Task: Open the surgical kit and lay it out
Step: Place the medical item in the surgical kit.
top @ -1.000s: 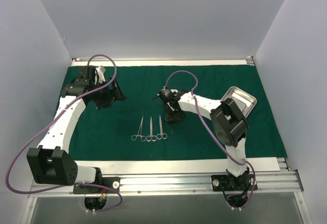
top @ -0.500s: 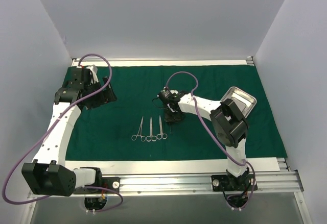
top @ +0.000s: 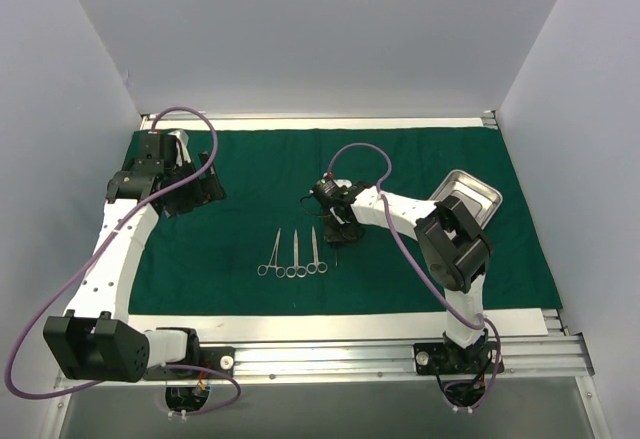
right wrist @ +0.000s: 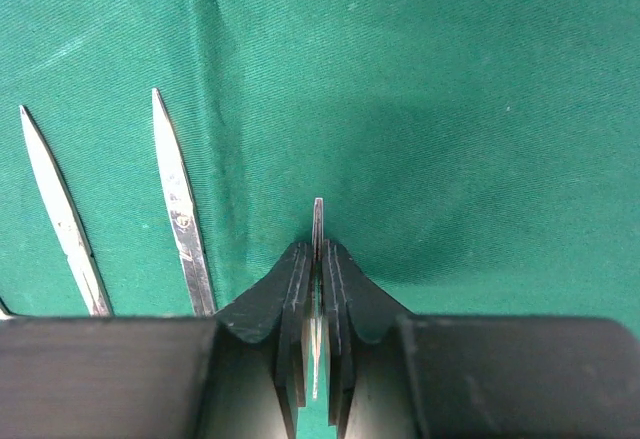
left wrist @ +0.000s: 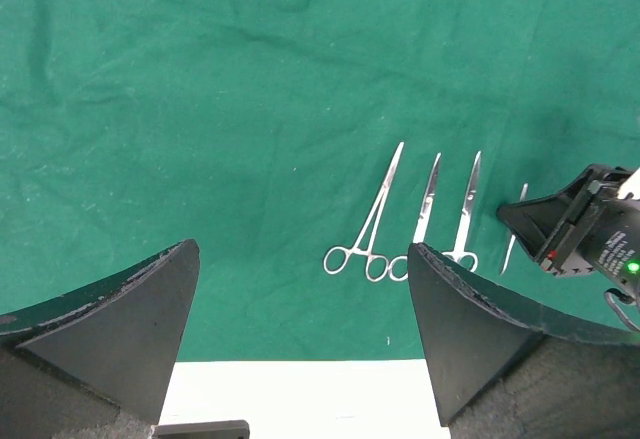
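The dark green drape [top: 250, 164] lies spread flat over the table. Three silver ring-handled instruments [top: 293, 255] lie side by side on it at the centre; they also show in the left wrist view [left wrist: 425, 209]. My right gripper [top: 338, 235] is just right of them, low over the cloth, shut on a fourth thin silver instrument [right wrist: 318, 221] whose tip sticks out past the fingers. The steel tray [top: 470, 197] sits at the right on the drape. My left gripper [top: 203, 187] is open and empty over the drape's far left part.
The white table strip [top: 340, 326] runs along the drape's near edge, with the aluminium rail in front of it. White walls close in the left, right and back. The right arm's purple cable [top: 360, 149] loops above the drape's centre.
My left arm has swung left and back toward the far left corner, then stopped. My right gripper has moved slightly nearer with the thin instrument in it.
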You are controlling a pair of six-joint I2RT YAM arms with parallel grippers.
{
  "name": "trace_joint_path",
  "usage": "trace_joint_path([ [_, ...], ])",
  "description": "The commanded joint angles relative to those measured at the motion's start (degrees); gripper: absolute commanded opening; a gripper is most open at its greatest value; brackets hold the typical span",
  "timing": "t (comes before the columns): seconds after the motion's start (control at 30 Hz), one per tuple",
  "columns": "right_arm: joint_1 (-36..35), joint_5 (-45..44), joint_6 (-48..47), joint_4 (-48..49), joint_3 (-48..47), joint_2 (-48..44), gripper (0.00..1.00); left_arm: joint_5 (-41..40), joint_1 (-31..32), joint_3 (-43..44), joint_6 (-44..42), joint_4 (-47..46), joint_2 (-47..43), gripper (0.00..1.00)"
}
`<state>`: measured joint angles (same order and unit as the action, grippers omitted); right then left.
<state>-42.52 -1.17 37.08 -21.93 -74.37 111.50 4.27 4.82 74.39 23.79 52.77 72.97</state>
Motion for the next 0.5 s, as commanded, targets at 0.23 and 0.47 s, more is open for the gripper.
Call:
trace_joint_path([
  [0.23, -0.72, 0.20, 0.80, -2.94, 0.63, 0.55, 0.21, -1.81, -0.34, 0.85, 0.03, 1.19, -0.11, 0.94],
  [0.47, -0.63, 0.20, 0.54, -3.64, 0.19, 1.09, 0.26, -1.99, -0.34, 0.84, -0.15, 0.93, 0.24, 0.94],
])
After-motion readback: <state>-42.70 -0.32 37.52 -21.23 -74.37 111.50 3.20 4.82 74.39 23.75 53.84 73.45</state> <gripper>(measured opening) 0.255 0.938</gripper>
